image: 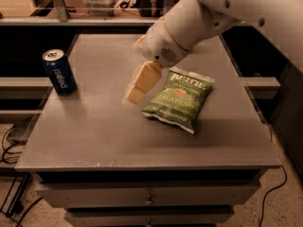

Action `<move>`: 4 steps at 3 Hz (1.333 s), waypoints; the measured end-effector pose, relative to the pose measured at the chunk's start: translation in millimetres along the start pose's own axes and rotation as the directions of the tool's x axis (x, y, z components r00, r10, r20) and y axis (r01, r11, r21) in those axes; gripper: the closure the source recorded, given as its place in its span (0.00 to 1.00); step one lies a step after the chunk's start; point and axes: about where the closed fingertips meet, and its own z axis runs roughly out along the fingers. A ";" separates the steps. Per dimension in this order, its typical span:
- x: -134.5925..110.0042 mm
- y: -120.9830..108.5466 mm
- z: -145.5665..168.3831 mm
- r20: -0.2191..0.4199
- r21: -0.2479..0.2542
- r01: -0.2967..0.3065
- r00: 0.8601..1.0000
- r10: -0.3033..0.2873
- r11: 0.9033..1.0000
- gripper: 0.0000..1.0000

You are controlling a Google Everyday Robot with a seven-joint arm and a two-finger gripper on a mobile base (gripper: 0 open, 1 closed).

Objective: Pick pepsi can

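The pepsi can (pixel 59 72) is dark blue with white lettering and a silver top. It stands upright near the left edge of the grey table (pixel 94 126). My gripper (pixel 137 91) hangs from the white arm above the middle of the table, a good distance to the right of the can. Its cream-coloured fingers (pixel 142 79) point down and to the left. It holds nothing.
A green bag of jalapeño chips (pixel 182 99) lies flat on the table just right of the gripper. Shelving and dark furniture stand behind the table. Drawers sit below the front edge. Cables lie on the floor at the left.
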 end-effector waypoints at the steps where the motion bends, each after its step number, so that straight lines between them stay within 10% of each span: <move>1: -29.0 -27.1 40.2 0.132 0.010 0.004 0.991 -0.006 1.000 0.00; 4: -88.3 -74.7 122.0 0.345 -0.027 0.012 0.939 -0.001 1.000 0.00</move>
